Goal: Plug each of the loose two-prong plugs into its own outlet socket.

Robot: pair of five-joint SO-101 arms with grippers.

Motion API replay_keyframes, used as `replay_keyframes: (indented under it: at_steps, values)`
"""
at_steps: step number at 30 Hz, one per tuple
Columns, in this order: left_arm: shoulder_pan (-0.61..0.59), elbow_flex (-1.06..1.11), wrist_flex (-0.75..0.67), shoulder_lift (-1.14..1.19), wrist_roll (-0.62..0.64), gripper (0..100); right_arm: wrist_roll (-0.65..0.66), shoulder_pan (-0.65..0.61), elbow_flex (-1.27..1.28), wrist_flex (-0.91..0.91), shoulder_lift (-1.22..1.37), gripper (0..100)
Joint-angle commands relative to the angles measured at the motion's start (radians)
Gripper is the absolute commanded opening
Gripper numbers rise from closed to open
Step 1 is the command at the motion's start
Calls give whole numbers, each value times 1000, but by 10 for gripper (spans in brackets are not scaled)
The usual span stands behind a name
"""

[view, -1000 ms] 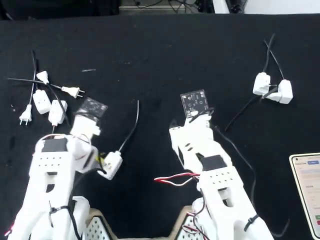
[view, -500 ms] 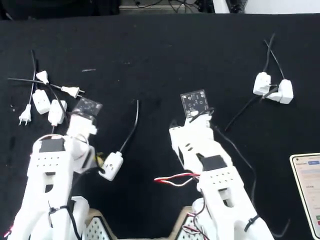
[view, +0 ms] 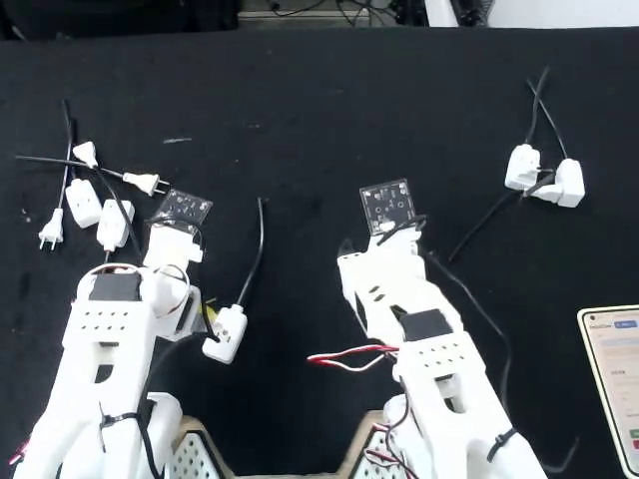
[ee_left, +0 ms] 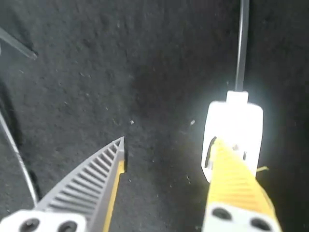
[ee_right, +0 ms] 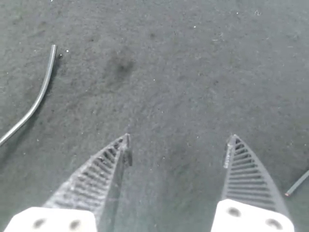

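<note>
Starting at ten o'clock on the black cloth-covered table (view: 300, 110): small white two-prong plugs (view: 145, 183) and white rectangular socket blocks (view: 83, 202), lying in a loose tangle on thin black leads. Just at five o'clock of that tangle, white plastic left arm (view: 105, 339), rising from the seven o'clock edge. Low over the cloth, left gripper (ee_left: 168, 141) with jaws spread wide, clasping nothing. On one side, grey ribbed finger (ee_left: 104, 174) over bare cloth. On the other, yellow-faced finger (ee_left: 234, 179) with its tip overlapping the near end of a white rectangular plastic block (view: 227, 334); touching or just above, cannot tell which. Lying flat at seven o'clock, that block not clasped between the fingers, with its stiff black cable (view: 255, 249) running off toward twelve o'clock to a loose end.

Moving on to five o'clock: white plastic right arm (view: 429, 349), angled toward eleven o'clock. Beneath it, right gripper (ee_right: 179, 139), likewise spread wide and empty, both ribbed fingers above bare cloth, with a thin curved cable piece (ee_right: 34, 104) off to one side.

At two o'clock, well apart from both arms: pair of white blocks (view: 522, 167) close together, dark wires (view: 479, 225) trailing toward twelve and seven o'clock. At four o'clock, on the table's edge: white-framed phone (view: 611, 379), screen lit.
</note>
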Motion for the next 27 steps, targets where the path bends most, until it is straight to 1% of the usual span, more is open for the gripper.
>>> replay_keyframes:
  at_steps: [1,3,6,8,11,13,16,18,27]
  values:
    - [5,-2,6,-3,8,281,0,-14,-48,-26,-35,296]
    - [7,-21,55,-12,23,281,0,-14,-48,-26,-35,296]
    - [13,-84,118,-8,78,281,0,-14,-47,-26,-35,296]
    - [15,-99,121,-3,107,281,0,-14,-47,-26,-35,296]
    - [15,-93,120,-2,118,282,0,-14,-47,-26,-35,296]
    - [15,-61,87,-2,118,282,0,-14,-47,-26,-35,296]
    - [13,28,-17,-2,120,282,0,-14,-47,-26,-35,296]
    - [13,65,-57,-2,120,282,0,-14,-45,-26,-35,296]
    - [4,87,-68,-2,110,282,0,-14,-45,-26,-35,296]
